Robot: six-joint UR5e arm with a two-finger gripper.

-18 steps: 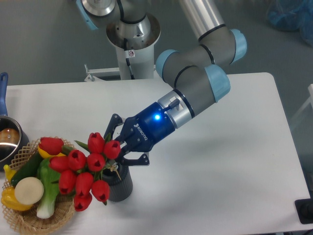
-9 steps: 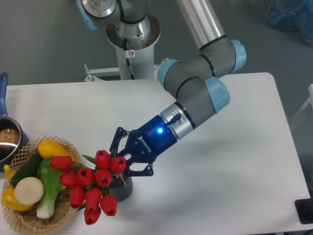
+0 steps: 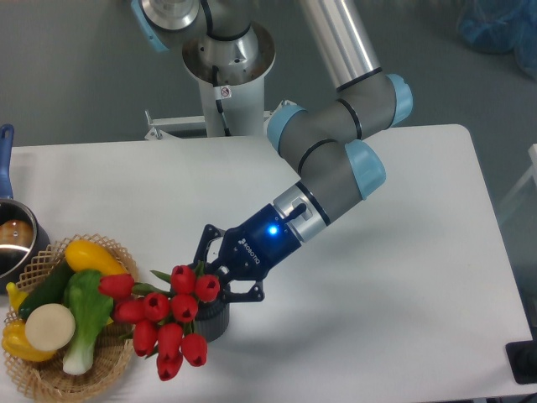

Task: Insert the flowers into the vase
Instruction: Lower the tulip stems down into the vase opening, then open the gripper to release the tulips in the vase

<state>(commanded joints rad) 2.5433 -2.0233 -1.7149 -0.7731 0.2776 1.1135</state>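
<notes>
The flowers (image 3: 169, 316), a bunch of red tulips with green stems, lean out to the lower left at the front left of the table. Their blooms hang over the table and the edge of the basket. My gripper (image 3: 206, 270) is shut on the stems right behind the blooms, its blue body slanting up to the right. The vase (image 3: 215, 322), a short dark grey cylinder, stands directly under the gripper. Only its right side shows; its mouth and the stem ends are hidden by the blooms and the fingers.
A wicker basket (image 3: 38, 383) at the front left holds a yellow squash (image 3: 88, 255), bok choy (image 3: 84, 315) and other vegetables, close to the blooms. A steel pot (image 3: 15, 239) with a blue handle sits at the left edge. The arm's base (image 3: 226, 59) stands behind the table.
The gripper and the tulip bunch have moved down and slightly toward the front, lower over the vase. The blooms have left the basket's top, so the yellow squash now shows.
</notes>
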